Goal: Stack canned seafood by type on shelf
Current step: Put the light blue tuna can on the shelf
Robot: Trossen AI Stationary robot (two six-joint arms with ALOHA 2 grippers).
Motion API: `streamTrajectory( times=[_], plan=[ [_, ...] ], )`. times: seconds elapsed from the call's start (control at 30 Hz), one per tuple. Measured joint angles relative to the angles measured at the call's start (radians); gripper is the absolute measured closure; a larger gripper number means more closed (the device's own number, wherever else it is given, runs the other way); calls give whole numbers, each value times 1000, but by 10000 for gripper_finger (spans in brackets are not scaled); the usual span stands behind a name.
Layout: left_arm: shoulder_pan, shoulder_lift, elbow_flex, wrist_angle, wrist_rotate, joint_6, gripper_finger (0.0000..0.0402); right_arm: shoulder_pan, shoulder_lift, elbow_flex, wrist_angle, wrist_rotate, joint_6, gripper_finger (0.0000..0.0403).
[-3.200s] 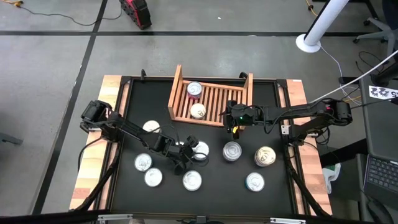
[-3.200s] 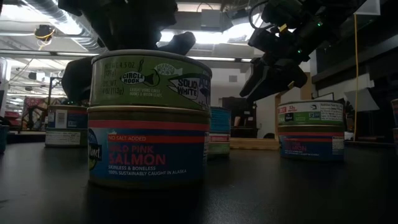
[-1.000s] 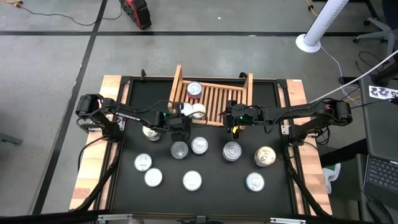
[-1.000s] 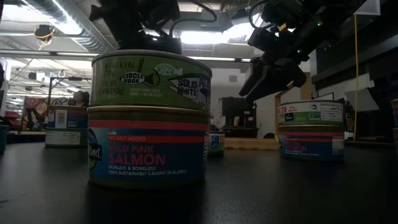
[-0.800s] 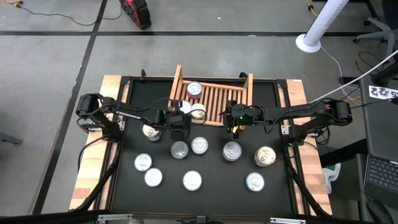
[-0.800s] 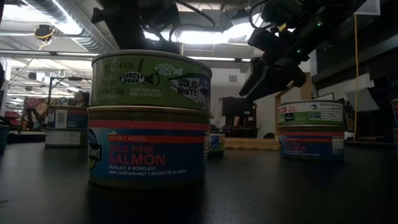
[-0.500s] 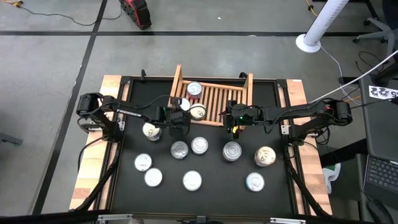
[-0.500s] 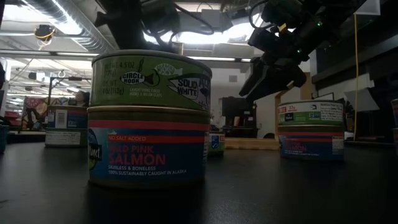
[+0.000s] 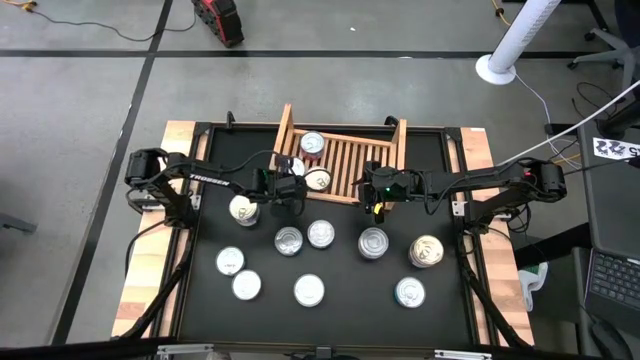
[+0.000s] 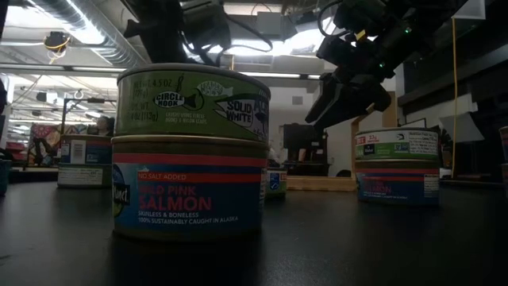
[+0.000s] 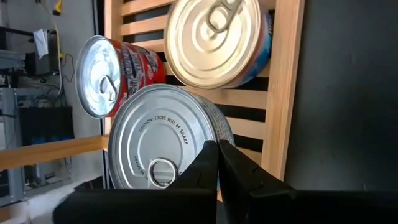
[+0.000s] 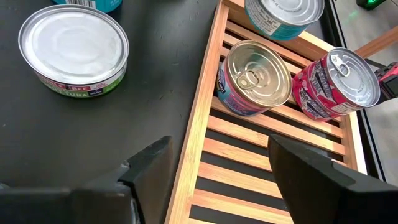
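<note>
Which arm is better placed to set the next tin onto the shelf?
The left. Its gripper is shut and empty, against a tin at the shelf's left edge, near two tins already inside. The right gripper is open and empty over the shelf's right side.

A red tool (image 9: 219, 20) and a white pole base (image 9: 496, 68) on the floor.

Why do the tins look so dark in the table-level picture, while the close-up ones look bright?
In the low view, ceiling lights shine from behind, so the stacked tins and the table sit in shadow. In the left wrist view, a shiny lid catches light evenly; in the right wrist view, the wooden shelf is well lit.
</note>
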Motion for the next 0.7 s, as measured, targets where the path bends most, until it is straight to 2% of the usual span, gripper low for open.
streamTrajectory(
  times=[0.23, 0.7],
  plan=[
    [2, 21, 0, 3, 2, 31, 401, 0, 0, 0, 0, 0, 0, 141],
    [7, 55, 0, 73, 73, 36, 401, 0, 0, 0, 10, -1, -7, 141]
  ],
)
